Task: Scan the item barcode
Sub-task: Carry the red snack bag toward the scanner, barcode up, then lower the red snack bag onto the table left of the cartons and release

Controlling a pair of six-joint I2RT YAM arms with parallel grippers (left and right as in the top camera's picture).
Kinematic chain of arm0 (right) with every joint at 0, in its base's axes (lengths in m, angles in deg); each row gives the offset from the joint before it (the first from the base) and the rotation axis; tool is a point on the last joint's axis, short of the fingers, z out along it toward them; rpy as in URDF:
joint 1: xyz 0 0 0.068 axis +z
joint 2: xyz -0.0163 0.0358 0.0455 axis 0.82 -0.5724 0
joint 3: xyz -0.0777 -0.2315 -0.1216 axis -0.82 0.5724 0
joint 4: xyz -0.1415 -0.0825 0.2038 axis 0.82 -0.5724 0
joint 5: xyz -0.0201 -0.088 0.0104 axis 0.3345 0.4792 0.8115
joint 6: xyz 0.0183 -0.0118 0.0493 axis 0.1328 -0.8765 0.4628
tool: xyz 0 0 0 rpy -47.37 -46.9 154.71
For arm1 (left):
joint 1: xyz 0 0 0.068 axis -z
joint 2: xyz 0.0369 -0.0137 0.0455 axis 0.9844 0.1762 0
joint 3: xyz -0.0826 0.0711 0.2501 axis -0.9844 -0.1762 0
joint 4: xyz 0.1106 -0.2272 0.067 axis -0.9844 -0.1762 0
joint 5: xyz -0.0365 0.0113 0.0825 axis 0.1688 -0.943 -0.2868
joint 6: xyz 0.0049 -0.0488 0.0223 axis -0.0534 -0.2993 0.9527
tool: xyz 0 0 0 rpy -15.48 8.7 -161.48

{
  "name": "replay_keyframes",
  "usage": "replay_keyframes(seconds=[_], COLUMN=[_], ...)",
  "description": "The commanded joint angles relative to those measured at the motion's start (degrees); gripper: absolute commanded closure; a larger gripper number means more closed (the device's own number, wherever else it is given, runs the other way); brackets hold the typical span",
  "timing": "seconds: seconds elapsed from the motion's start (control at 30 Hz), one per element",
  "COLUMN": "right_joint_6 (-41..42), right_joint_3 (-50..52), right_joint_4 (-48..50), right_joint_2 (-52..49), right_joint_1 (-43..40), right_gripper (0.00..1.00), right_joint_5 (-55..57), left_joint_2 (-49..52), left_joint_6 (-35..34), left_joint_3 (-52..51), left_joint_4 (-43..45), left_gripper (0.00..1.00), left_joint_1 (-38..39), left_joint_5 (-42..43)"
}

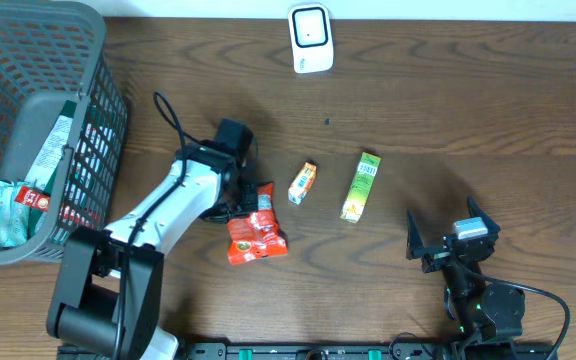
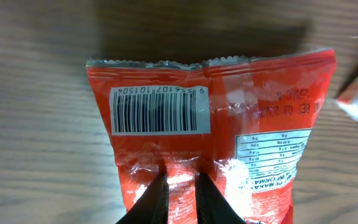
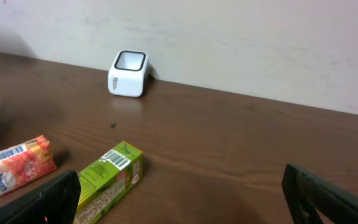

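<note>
A red snack packet (image 1: 257,238) lies flat on the wooden table, its back up. The left wrist view shows the packet (image 2: 253,87) with its white barcode label (image 2: 159,111) facing the camera. My left gripper (image 2: 180,175) is shut on the packet's back, the fingers a narrow strip apart with foil between them. Seen from overhead, the left gripper (image 1: 251,205) reaches down onto the packet's top end. The white scanner (image 1: 310,38) stands at the far edge, also seen as the scanner (image 3: 128,73) by the wall. My right gripper (image 1: 446,232) rests open at the front right, holding nothing.
A green carton (image 1: 361,187) and a small orange carton (image 1: 302,183) lie mid-table to the right of the packet. A grey mesh basket (image 1: 98,110) with several packets stands at the far left. The right gripper (image 3: 180,180) faces the bare table and the wall.
</note>
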Motion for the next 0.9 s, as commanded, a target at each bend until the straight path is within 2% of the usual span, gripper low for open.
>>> replay_keyframes(seconds=[0.0,0.3,0.73,0.87], right_joint_6=[0.7,0.7,0.7,0.7], right_joint_3=[0.1,0.1,0.1,0.1], right_joint_4=[-0.2,-0.2,-0.2,-0.2], right_joint_2=[0.3,0.3,0.3,0.3], right_joint_1=[0.3,0.3,0.3,0.3], right_gripper=[0.01,0.01,0.01,0.01], right_joint_5=[-0.1,-0.1,-0.1,-0.1], left_joint_2=[0.7,0.7,0.7,0.3], left_joint_6=[-2.8,-4.6,-4.7,-4.7], left_joint_3=[-0.5,-0.5,-0.5,0.1], left_joint_4=[1.2,5.8,9.3,9.0], left_gripper=[0.83,0.83,0.83,0.83], left_joint_1=[2.1,5.1,5.6,5.1], left_joint_5=[0.7,0.5,0.4,-3.4])
